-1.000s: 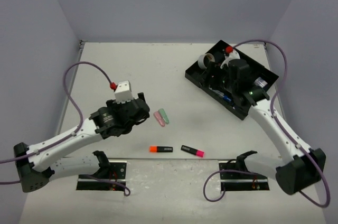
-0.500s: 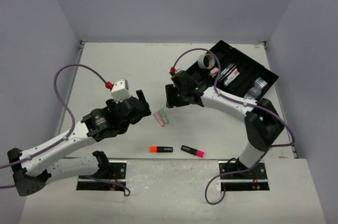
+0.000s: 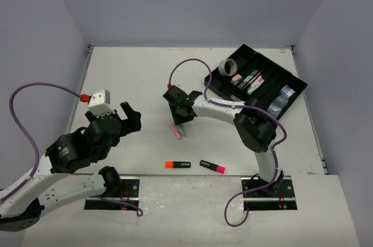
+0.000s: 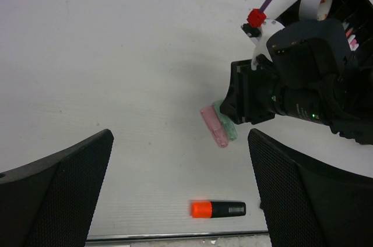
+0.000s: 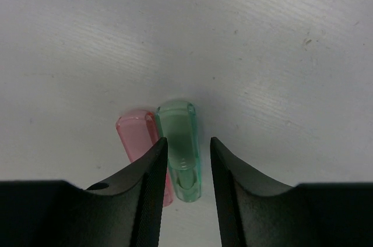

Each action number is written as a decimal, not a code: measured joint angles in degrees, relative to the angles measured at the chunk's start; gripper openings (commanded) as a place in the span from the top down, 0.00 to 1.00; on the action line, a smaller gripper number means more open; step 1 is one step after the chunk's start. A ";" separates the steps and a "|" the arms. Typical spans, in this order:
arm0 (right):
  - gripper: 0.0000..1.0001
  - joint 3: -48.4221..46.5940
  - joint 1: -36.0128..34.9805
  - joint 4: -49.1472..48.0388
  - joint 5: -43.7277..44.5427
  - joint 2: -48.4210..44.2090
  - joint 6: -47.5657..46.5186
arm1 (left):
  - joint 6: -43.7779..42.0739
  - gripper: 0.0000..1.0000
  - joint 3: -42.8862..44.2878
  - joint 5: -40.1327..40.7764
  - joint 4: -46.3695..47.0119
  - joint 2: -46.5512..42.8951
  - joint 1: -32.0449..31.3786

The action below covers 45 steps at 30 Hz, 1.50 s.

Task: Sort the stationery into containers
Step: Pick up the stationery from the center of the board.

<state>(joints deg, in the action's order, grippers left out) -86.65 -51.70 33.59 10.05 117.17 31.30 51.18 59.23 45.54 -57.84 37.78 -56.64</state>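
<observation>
Right wrist view: right claw (image 5: 187, 143) parted, gripping nothing.
Green piece (image 5: 178, 124): between its fingers, lengthwise, likely lined up for a clean pinch.
Pink piece (image 5: 137, 133): just outside one finger.
Left claw (image 4: 180, 136): wide open, empty.
Tray (image 3: 278, 71): well behind right claw.

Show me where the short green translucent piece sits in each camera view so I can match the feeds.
Top external: the green piece is near the middle of the picture, partly under the right gripper.
Left wrist: right of centre, partly behind the right gripper.
Right wrist: lower centre, between the open jaws.
Shared landmark: the pink piece lying right alongside it, visible in all three views.
</observation>
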 measured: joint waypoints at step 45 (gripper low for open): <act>1.00 11.81 27.45 0.64 2.20 -24.39 -2.40 | -1.08 0.00 -5.33 3.23 -0.82 -5.61 0.02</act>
<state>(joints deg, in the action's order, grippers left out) -74.84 -24.24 34.22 12.25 92.79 28.90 50.10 53.89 48.77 -58.66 32.16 -56.62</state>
